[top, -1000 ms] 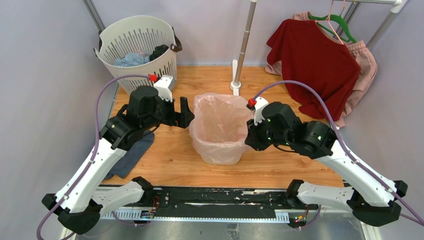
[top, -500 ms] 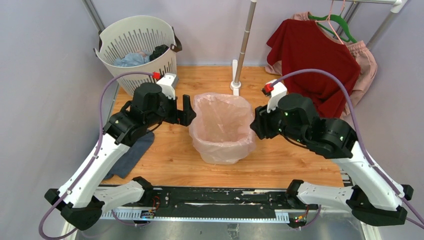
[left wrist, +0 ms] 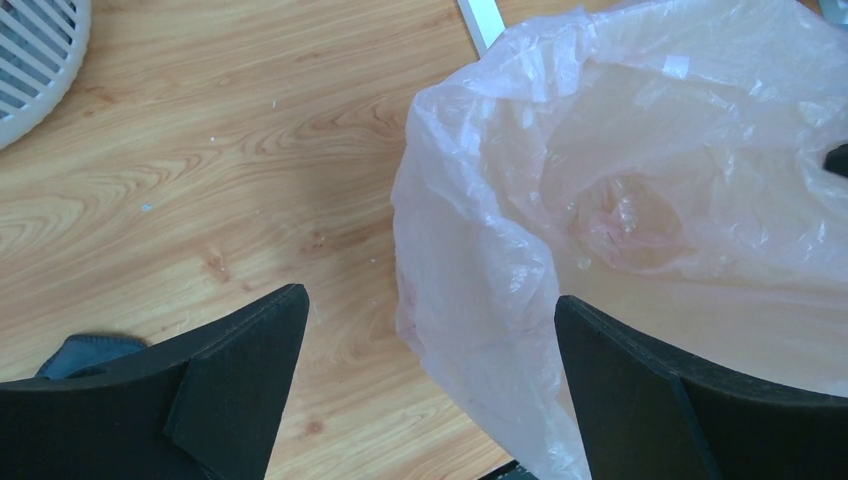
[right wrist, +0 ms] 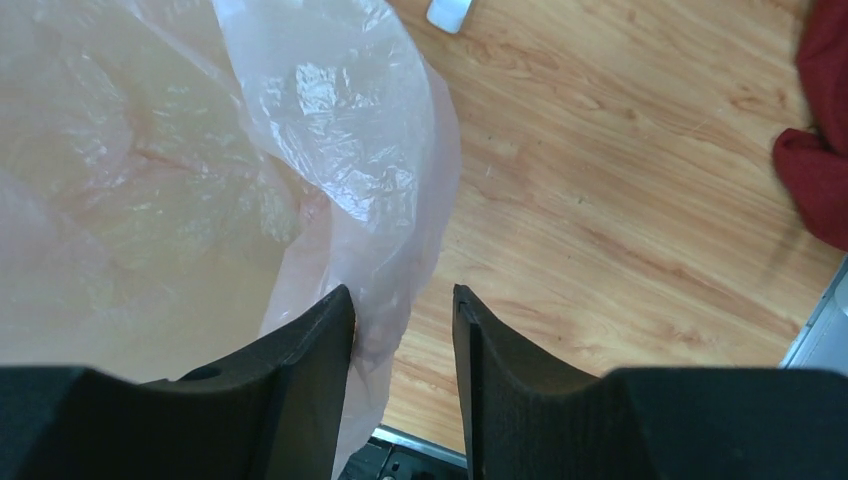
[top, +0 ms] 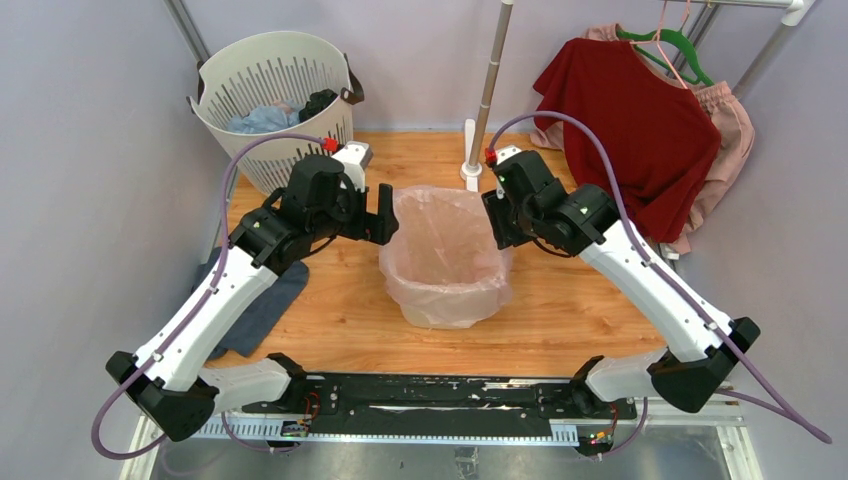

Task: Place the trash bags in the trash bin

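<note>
The pale-pink trash bag (top: 408, 285) lines the cream trash bin (top: 445, 250) at the table's middle, its edge draped over the rim and down the outside. My left gripper (top: 384, 214) is open wide at the bin's left rim. In the left wrist view its jaws (left wrist: 430, 315) straddle the bag's hanging edge (left wrist: 480, 300) without touching it. My right gripper (top: 497, 222) is at the bin's far right rim. In the right wrist view it (right wrist: 403, 305) is open by a narrow gap, and a fold of the bag (right wrist: 385, 220) lies against the left finger (right wrist: 310, 370).
A white slotted basket (top: 275, 90) with clothes stands at the back left. A rack pole (top: 487, 90) with a white foot (top: 470, 172) stands just behind the bin. A red shirt (top: 630, 120) and a pink garment (top: 728, 125) hang at the back right. A blue-grey cloth (top: 262, 305) lies at the left.
My right arm has swung from the bin's near right side to its far right rim. My left gripper has moved a little right, closer to the left rim.
</note>
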Robot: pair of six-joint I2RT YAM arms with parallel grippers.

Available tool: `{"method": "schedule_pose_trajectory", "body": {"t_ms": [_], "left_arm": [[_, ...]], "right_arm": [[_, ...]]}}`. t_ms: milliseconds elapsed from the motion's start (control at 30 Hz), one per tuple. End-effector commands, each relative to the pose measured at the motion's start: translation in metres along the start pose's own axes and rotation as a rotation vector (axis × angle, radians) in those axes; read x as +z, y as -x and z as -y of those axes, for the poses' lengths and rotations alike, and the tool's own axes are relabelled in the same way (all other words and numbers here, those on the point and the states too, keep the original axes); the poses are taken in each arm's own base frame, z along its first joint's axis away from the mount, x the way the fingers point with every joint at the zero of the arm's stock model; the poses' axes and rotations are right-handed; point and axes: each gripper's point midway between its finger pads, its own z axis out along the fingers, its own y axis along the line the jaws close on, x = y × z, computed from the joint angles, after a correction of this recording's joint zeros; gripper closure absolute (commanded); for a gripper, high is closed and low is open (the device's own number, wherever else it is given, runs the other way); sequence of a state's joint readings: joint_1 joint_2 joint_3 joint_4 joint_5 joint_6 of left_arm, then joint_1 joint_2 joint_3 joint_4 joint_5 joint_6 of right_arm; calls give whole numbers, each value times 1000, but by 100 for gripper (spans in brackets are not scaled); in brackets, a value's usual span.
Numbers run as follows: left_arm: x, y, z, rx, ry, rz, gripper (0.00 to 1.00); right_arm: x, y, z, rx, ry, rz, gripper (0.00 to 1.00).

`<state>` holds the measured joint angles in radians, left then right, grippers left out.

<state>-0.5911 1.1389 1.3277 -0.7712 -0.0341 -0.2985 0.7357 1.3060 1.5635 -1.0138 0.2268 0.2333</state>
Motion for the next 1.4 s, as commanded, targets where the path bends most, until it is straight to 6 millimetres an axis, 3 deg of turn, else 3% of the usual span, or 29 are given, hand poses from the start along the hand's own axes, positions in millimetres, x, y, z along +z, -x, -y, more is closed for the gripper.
{"method": "schedule_pose_trajectory", "body": {"t_ms": [0, 300, 600, 767, 933, 1033, 1367], "left_arm": [[-2, 10, -1, 10, 0, 36, 0], [-4, 13, 1, 6, -9, 44, 0], [15, 5, 1, 3, -8, 18, 0], [29, -2, 0, -4, -4, 2, 2], [35, -4, 0, -9, -4, -1, 17], [39, -5, 3, -13, -19, -11, 27], [51, 2, -4, -16, 18, 15, 27]], "right_arm": [[12, -13, -1, -26, 23, -52, 55], [1, 8, 5, -25, 5, -2, 51], [39, 9, -1, -28, 0, -100, 47], [50, 14, -4, -11, 13, -108, 64], [47, 14, -2, -2, 10, -97, 79], [45, 16, -1, 2, 11, -89, 82], [64, 21, 6, 24, -35, -86, 86]]}}
